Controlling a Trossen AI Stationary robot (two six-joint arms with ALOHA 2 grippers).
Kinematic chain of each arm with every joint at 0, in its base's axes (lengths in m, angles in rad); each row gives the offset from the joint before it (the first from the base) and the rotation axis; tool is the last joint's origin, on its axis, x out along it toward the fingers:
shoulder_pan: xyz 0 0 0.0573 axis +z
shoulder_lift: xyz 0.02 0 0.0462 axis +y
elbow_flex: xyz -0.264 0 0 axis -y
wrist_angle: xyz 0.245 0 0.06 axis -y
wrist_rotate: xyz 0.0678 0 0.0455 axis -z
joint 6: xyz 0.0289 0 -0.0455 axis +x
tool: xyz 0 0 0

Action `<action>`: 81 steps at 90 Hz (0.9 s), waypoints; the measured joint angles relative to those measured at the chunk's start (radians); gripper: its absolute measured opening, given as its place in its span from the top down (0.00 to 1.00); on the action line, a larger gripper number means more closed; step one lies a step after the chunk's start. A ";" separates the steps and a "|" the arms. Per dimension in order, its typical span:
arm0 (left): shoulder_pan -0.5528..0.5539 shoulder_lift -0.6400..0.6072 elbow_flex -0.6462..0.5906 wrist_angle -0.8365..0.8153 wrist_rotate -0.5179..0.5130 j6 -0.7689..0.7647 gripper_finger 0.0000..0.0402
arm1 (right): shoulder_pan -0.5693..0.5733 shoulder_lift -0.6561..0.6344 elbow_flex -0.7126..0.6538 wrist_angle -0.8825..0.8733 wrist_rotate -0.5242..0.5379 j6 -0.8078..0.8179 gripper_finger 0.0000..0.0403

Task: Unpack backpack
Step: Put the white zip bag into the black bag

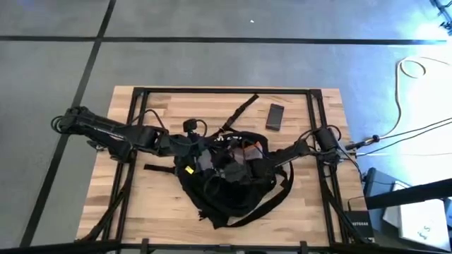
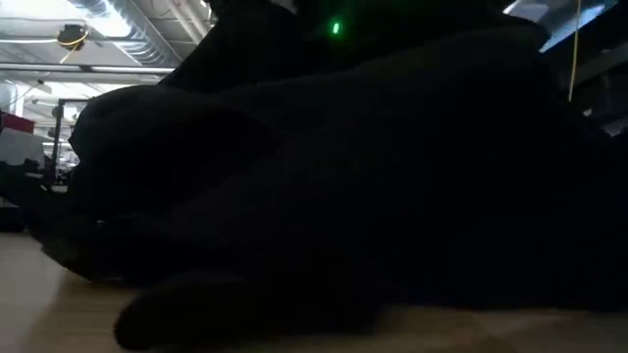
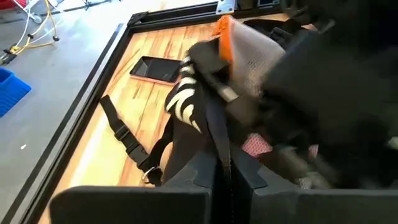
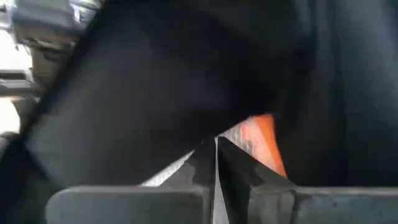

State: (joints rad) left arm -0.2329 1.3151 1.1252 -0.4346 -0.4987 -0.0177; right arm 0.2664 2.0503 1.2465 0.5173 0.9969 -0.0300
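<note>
Large black soft fabric backpack (image 1: 229, 187) lies at table centre, toward 6 o'clock. Limp, light, folds easily; grip strap or opening edge.

Left gripper (image 3: 224, 180) clenched on black strap. Right gripper (image 4: 216, 163) is shut in front of orange-trimmed translucent pouch (image 4: 258, 140).

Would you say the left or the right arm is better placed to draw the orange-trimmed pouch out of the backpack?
Probably the right: its end effector sits shut at the pouch edge inside the backpack; the left end effector pinches a backpack strap.

The backpack (image 2: 343, 176) fills the low view as a dark mass, hiding both claws; the pouch (image 4: 261, 140) beneath its fabric shows an orange edge in the right wrist view.
</note>
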 joint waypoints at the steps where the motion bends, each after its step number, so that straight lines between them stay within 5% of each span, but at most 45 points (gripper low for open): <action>1: 0.000 0.000 0.000 -0.001 0.000 0.000 1.00 | -0.004 0.001 0.000 -0.007 -0.003 0.012 1.00; 30: 0.000 0.000 -0.001 -0.022 -0.001 -0.002 1.00 | -0.061 0.101 0.001 -0.241 -0.076 0.370 1.00; 54: 0.000 0.000 -0.003 -0.023 0.001 -0.008 1.00 | -0.062 0.101 0.010 -0.355 -0.229 0.486 1.00; 69: -0.001 0.000 -0.003 -0.025 0.002 -0.008 1.00 | 0.095 0.039 -0.004 -0.226 0.166 0.145 1.00; 81: -0.001 0.000 -0.003 -0.027 0.003 -0.005 1.00 | 0.135 -0.069 0.007 -0.171 0.244 0.003 1.00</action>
State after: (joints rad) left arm -0.2337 1.3151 1.1217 -0.4618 -0.4960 -0.0231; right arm 0.4014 1.9808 1.2530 0.3464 1.2410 -0.0270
